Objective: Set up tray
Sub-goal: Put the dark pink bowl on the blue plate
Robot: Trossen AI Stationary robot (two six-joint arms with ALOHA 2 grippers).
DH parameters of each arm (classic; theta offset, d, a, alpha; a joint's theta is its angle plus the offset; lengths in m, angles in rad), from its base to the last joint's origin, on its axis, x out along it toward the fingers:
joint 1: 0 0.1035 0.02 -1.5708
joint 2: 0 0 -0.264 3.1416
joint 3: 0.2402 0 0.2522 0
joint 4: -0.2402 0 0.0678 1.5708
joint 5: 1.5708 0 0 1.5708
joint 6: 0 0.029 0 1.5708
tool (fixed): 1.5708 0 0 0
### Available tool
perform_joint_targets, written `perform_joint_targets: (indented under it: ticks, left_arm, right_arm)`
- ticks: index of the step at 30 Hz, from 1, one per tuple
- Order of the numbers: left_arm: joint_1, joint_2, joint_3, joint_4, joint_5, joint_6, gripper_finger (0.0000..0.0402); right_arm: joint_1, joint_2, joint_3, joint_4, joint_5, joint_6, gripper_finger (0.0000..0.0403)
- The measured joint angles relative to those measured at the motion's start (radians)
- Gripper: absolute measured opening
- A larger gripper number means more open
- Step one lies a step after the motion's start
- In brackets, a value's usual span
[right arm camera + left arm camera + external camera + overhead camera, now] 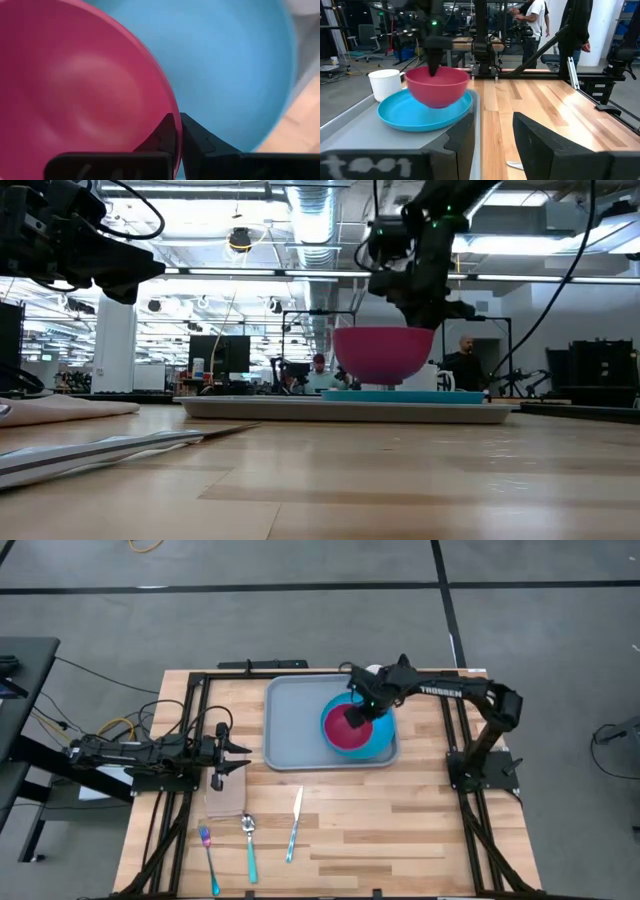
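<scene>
One bowl (352,727), pink, is pinched by its rim in the right gripper (364,712), centre-right of frame, above the blue plate (381,740) on the tray (290,720); lower level, centred. Left gripper (240,750) waits agape.

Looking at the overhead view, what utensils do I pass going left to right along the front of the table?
Fork → spoon → knife.

Tray (298,730): grey-blue plastic, rectangular, rounded corners, raised rim; lies flat at table's far centre; left part bare; right part carries a blue plate with a pink bowl held above it.
</scene>
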Motion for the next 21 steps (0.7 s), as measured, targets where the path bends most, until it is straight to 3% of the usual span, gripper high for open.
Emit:
perform_joint_targets:
  ticks: [9,21]
  left_arm:
    - [0.0,0.0,0.0,0.0,0.0,0.0,0.0122]
    - [0.0,0.0,0.0,0.0,0.0,0.0,0.0122]
  right_arm:
    - [-0.138,0.007,0.0,-0.004,-0.006,-0.071,0.0003]
    - [-0.132,0.007,-0.134,0.076,-0.018,-0.072,0.0005]
